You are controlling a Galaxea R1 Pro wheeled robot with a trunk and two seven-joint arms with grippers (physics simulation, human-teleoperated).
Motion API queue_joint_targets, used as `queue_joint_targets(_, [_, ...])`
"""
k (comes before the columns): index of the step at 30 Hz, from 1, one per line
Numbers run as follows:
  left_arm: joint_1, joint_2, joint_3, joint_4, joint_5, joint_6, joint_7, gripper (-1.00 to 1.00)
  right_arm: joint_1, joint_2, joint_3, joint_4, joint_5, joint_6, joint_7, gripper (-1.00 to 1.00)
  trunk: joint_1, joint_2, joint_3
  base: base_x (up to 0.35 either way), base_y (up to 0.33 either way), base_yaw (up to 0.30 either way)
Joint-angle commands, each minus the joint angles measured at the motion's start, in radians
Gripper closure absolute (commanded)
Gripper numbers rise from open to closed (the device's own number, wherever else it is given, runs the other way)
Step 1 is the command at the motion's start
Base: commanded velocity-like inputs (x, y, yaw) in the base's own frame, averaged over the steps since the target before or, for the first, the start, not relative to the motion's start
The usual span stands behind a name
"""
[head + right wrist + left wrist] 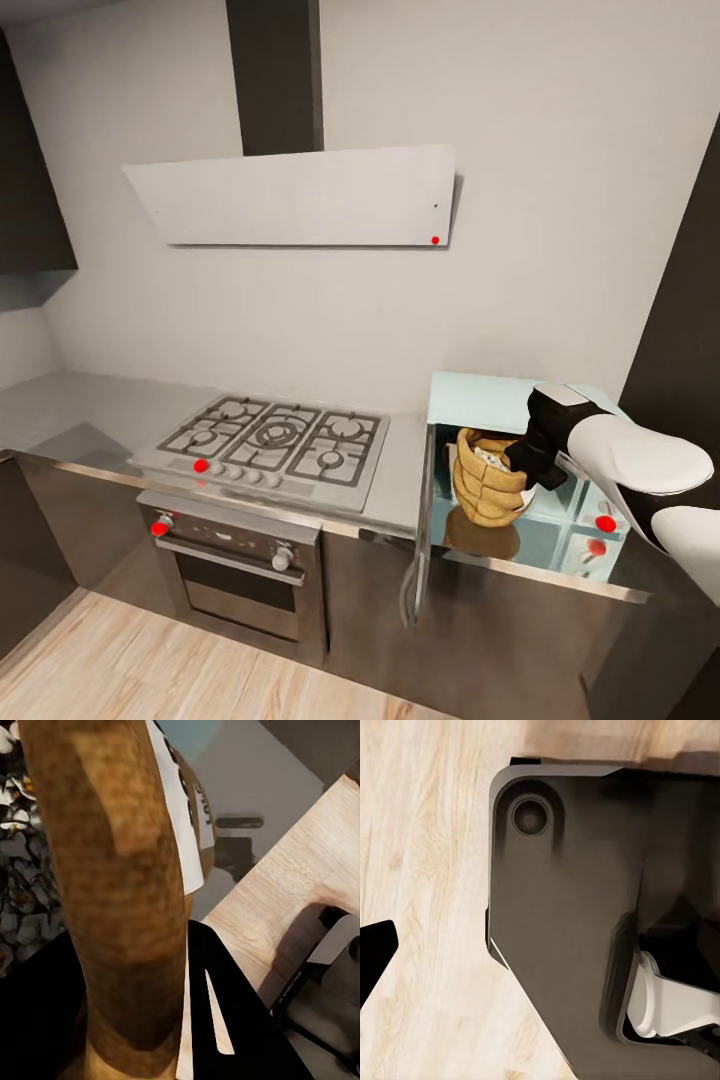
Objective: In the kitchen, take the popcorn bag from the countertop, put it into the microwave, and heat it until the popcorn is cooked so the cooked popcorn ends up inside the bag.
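On my right wrist camera the nearest thing is the rolled tan rim of the popcorn bag (112, 892), running right between my right gripper's (131, 1020) dark fingers (240, 1027), which are clenched on it. To one side of the rim I can make out pale grey-white popcorn (19, 870) heaped in the bag's mouth, and on the other a white label on the bag wall, with wood floor (300, 885) beyond.

From the head camera, my right arm (640, 460) reaches in from the right, its black wrist against the upper edge of the bag (487, 480). The bag stands upright inside the pale blue microwave (470, 395), whose door (420, 540) hangs open to the left, edge-on to me and standing between the cavity and the hob. The microwave's red-lit knobs sit just right of the bag, partly behind my arm.

The microwave rests on the brushed-steel countertop (80, 410), which runs leftward. Set into it is the gas hob (275, 440) with black grates, and below that the dark oven (235, 570). Farthest off, on the wall, hangs the white extractor hood (300, 195).

My left wrist camera looks down at the robot's dark base (570, 907) over wood planks; whether the left claw is released or clenched I cannot tell.
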Motion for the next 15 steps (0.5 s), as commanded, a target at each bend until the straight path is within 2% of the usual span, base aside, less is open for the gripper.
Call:
queue_joint_targets(1, [0.001,-0.001,0.006,-0.004,0.001,0.008,0.001,-1.0,0.0,0.0,0.008,-0.001,-0.01,0.008,-0.004,1.0,0.0,-0.001,0.0,0.006,0.0,0.0])
queue_joint_targets(15, [0.001,-0.001,0.006,-0.004,0.001,0.008,0.001,-1.0,0.0,0.0,0.008,-0.001,-0.01,0.01,-0.004,1.0,0.0,-0.001,0.0,0.081,-0.085,0.0])
